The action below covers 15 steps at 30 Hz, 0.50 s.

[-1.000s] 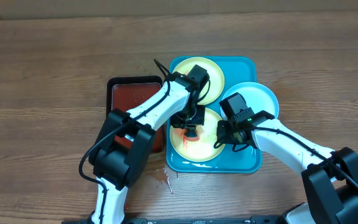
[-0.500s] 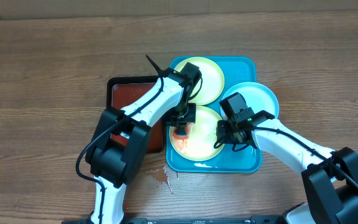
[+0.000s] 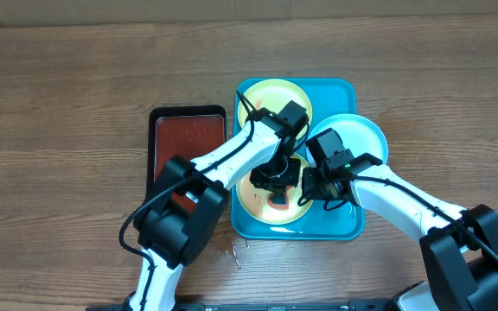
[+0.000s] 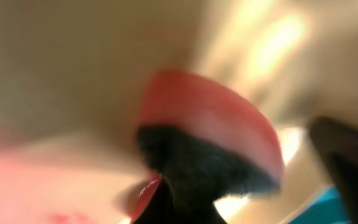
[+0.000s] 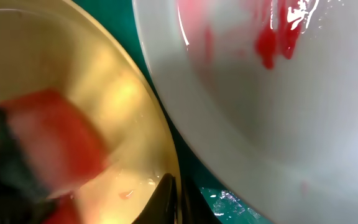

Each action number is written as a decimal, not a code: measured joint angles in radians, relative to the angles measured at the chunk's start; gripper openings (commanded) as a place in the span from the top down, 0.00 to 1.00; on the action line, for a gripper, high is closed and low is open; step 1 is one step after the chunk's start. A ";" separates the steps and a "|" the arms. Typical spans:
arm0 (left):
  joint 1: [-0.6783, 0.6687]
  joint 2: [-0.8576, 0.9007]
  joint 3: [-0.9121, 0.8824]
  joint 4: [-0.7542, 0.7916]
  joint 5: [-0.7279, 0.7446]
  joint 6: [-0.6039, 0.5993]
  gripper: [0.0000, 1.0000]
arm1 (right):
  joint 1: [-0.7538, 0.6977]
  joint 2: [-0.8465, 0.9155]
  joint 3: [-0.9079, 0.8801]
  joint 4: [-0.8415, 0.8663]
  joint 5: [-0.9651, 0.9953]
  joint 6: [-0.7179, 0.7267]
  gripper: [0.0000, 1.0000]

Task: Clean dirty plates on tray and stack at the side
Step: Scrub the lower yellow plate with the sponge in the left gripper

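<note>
**Operator:** Where do things sit, and what are the claws doing?

**Spotter:** Your front plate [image 3: 262, 209] lies at 7 o'clock on the tray [image 3: 340, 226]. The back plate [image 3: 271, 97] is at 12, and the blue plate [image 3: 361, 138] at 3 overhangs the rim. Your left claw [image 3: 275, 180] is clenched on a red sponge [image 4: 216, 124], pressed into the front plate. Your right claw [image 3: 321, 186] is clenched at that plate's 3 o'clock rim, apparently pinching it.

**Operator:** How will it handle?

**Spotter:** Probably light, stiff and slick when wet, so take it by the rim. It's round and face-up, with no long axis. The tray's runs 12 to 6.
</note>
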 measured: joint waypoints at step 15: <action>0.009 0.000 0.000 -0.122 -0.478 -0.005 0.96 | 0.000 0.000 0.000 -0.002 -0.001 0.000 0.96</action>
